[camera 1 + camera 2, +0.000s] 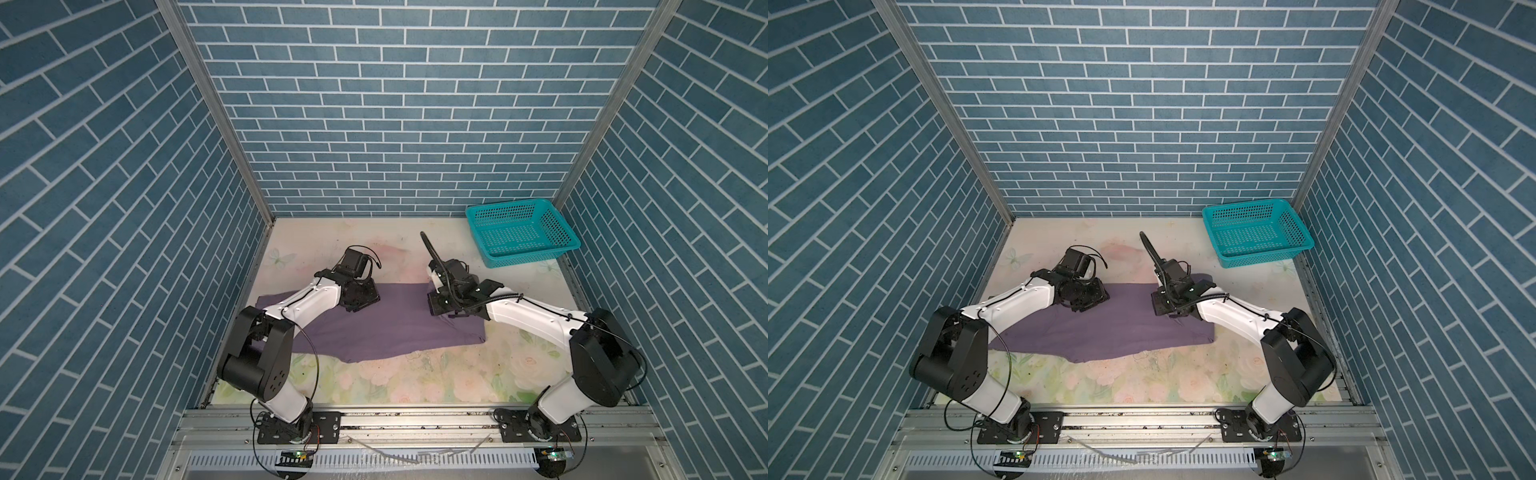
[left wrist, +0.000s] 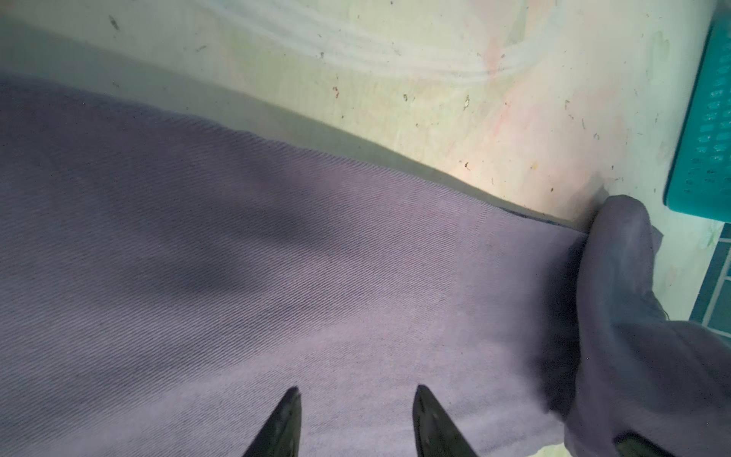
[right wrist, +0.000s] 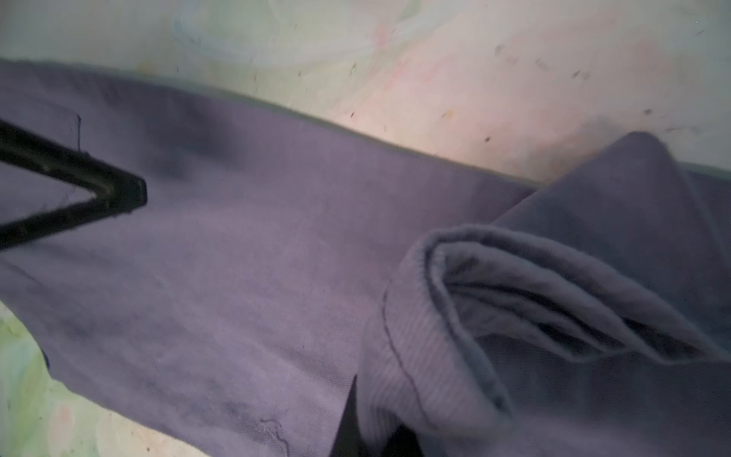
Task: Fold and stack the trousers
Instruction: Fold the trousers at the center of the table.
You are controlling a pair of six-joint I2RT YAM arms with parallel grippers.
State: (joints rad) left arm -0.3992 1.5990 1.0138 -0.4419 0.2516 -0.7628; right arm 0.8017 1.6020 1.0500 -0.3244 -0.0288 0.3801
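Folding is in hand, I judge: on the table [image 1: 415, 382] the trousers [image 1: 374, 328] lie flat, my right gripper [image 1: 452, 313] is closed on their lifted end, my left gripper [image 2: 356, 389] hovers half-parted and empty, so next I should carry that end across

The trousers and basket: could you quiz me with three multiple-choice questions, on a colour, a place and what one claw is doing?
1. What colour are the trousers?
A red
B purple
C yellow

2. Where is the teal basket?
A far right corner
B on the trousers
C front left corner

3. What is the right gripper doing?
A open above the basket
B shut on nothing
C shut on a lifted fold of the trousers

B: muted purple in every view.
A: both top views show it far back on the right.
C: the right wrist view shows the fold raised from its jaws.
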